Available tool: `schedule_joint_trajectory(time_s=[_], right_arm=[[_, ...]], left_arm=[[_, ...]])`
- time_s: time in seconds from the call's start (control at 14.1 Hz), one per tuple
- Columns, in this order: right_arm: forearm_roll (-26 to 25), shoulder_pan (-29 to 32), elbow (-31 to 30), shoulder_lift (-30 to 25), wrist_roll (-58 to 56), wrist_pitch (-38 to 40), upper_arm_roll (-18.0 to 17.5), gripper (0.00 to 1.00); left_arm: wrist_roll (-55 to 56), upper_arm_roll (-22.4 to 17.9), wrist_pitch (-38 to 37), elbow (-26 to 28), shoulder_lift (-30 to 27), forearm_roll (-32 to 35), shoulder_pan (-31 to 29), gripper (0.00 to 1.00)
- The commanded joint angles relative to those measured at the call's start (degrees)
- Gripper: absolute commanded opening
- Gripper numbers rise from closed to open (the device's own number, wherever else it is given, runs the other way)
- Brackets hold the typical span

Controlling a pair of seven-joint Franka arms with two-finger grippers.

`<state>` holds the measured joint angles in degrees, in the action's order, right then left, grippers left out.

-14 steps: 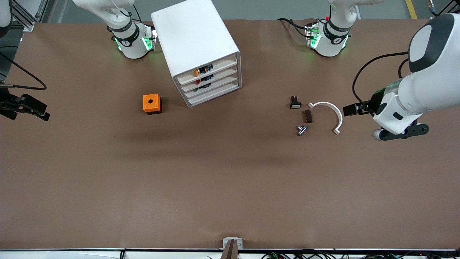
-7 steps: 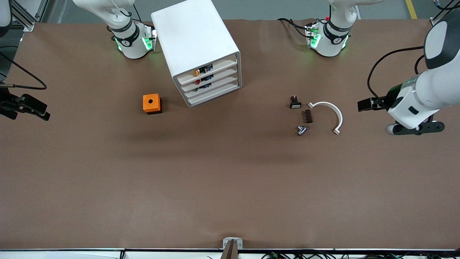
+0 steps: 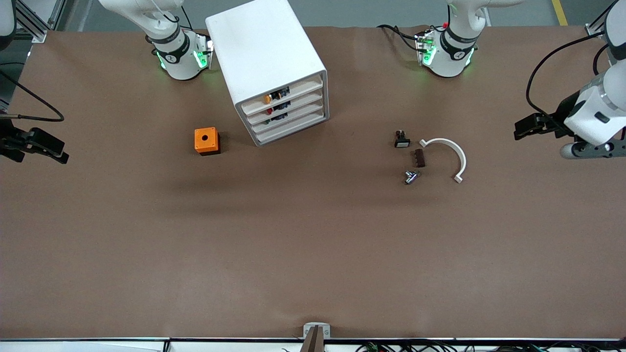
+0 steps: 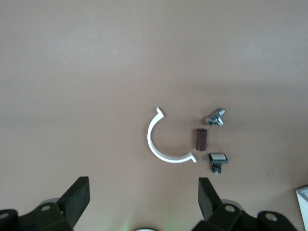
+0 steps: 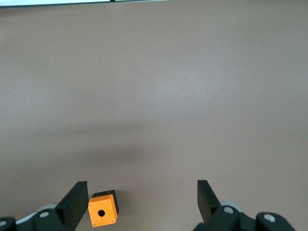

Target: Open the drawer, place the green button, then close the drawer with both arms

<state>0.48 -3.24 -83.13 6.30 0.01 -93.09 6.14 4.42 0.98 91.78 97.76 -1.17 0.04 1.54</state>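
The white cabinet stands at the back middle of the table. All four drawers look shut, and the third drawer shows a small dark part at its front. The green-capped button is in view there. My left gripper is open and empty over the left arm's end of the table, away from the small parts; the left wrist view shows its fingers wide apart. My right gripper is open and empty at the right arm's end of the table; its own view shows the orange cube under it.
The orange cube with a round hole sits beside the cabinet. A black button with a white cap, a brown block, a metal fitting and a white arc lie together.
My left arm has drawn back from the small parts toward its own end of the table, open and empty. The right arm has not moved.
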Motion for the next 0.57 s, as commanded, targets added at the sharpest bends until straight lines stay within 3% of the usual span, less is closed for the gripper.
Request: schedule_joint_trajectory(time_s=[0.0,0.5], right_arm=[[0.75,0.16,0.42,-0.33,0.52,0.72,0.01,1.00],[0.75,0.16,0.42,-0.33,0.52,0.72,0.01,1.00]], left_arm=[[-0.99,-1.16,2.35,3.49,-5.59,0.23,0.57,1.00],[-0.21,-0.89,1.38,-1.87,-5.16,0.32,0.57,1.00]])
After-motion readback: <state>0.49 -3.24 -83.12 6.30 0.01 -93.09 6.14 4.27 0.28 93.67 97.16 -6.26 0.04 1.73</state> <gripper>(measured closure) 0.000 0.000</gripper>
